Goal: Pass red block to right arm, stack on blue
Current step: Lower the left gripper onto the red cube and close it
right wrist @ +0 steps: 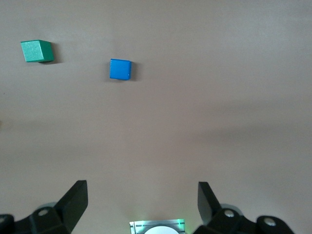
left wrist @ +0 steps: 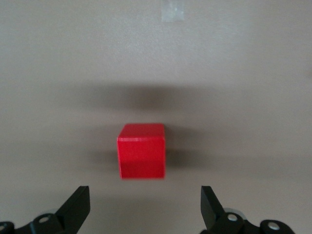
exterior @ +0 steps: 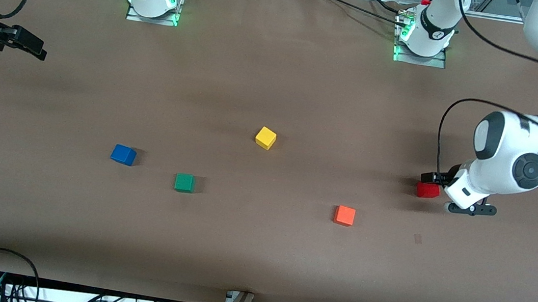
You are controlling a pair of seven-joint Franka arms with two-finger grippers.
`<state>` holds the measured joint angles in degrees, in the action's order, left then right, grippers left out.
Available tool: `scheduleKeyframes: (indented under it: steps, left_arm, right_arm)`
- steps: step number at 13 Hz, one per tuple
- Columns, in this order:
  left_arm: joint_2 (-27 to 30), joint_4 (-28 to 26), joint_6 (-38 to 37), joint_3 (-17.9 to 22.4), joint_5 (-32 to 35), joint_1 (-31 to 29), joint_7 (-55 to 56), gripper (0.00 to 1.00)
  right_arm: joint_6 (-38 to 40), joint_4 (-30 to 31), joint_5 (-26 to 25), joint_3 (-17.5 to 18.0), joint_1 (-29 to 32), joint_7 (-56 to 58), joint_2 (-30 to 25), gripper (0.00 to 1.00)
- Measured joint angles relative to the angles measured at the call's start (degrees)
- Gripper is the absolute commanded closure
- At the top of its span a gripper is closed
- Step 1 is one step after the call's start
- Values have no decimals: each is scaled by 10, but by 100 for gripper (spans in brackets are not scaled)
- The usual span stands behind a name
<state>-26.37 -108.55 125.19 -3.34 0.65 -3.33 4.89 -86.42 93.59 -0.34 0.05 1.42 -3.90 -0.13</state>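
The red block lies on the table toward the left arm's end. My left gripper is still above it. In the left wrist view the red block lies just ahead of the open, empty left gripper, in line with the gap between the fingers. The blue block lies toward the right arm's end and also shows in the right wrist view. My right gripper waits at the right arm's end of the table, open and empty.
A green block lies beside the blue one, a little nearer the front camera, and shows in the right wrist view. A yellow block lies mid-table. An orange block lies nearer the front camera than the red block.
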Motion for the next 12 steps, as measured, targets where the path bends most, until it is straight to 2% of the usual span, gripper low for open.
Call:
scheduleKeyframes:
  steps: [3, 12]
  left_arm:
    - [-26, 1, 32, 1, 0, -1, -3, 0]
    - [-58, 1, 46, 1, 0, -1, -4, 0]
  right_arm:
    - [0, 0, 0, 0, 0, 0, 0, 0]
    - [0, 0, 0, 0, 0, 0, 0, 0]
